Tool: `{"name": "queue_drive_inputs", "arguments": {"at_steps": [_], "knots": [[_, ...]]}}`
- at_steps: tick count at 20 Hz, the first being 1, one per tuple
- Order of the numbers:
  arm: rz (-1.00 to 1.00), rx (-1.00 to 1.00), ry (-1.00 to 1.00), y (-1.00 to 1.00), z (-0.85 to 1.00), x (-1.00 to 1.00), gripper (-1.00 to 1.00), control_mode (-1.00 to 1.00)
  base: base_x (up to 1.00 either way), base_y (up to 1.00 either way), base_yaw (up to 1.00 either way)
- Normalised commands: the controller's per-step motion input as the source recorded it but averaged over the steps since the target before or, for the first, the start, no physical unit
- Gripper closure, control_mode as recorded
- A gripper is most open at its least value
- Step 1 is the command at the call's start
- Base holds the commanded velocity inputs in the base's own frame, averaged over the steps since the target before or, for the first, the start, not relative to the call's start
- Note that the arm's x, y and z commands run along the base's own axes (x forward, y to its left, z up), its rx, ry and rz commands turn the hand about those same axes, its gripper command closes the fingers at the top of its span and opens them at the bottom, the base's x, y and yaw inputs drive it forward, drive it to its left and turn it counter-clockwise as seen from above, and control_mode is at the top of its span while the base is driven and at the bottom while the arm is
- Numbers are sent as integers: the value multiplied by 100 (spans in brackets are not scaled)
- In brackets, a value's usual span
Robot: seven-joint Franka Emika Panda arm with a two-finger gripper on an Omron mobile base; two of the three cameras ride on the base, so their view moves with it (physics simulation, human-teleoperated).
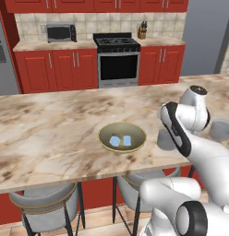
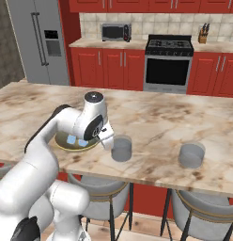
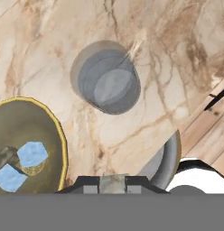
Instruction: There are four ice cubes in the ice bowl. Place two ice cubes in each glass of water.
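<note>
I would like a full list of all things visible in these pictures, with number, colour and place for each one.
ice cubes: three visible; two pale blue, inside the bowl, one greyish, between the gripper's fingers
ice bowl: one, olive-grey with gold rim, near the counter's front edge
glasses of water: two, pale grey-blue; one beside the bowl, the other farther right
counter: one, beige marble
stools: grey, under the counter's edge
stove: one, black and steel, back wall
microwave: one, silver, back counter
knife block: one, wooden, back counter
fridge: one, grey, far left
cabinets: red, back wall
gripper: one, dark tips close together, above the counter's front edge
</note>
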Motion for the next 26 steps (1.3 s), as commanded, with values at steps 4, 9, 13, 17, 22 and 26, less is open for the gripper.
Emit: {"name": "queue_drive_inputs", "arguments": {"at_steps": [4, 9, 13, 17, 22, 26], "knots": [[-3, 0, 0, -67, 37, 3, 100, -100, 0, 0, 0], [0, 1, 9, -23, 26, 25, 100, -100, 0, 0, 0], [0, -1, 11, 0, -31, 19, 100, -100, 0, 0, 0], [0, 0, 5, 0, -24, 25, 100, -100, 0, 0, 0], [0, 0, 0, -3, -13, 27, 100, -100, 0, 0, 0], [0, 0, 0, -6, -31, 23, 100, -100, 0, 0, 0]]}}
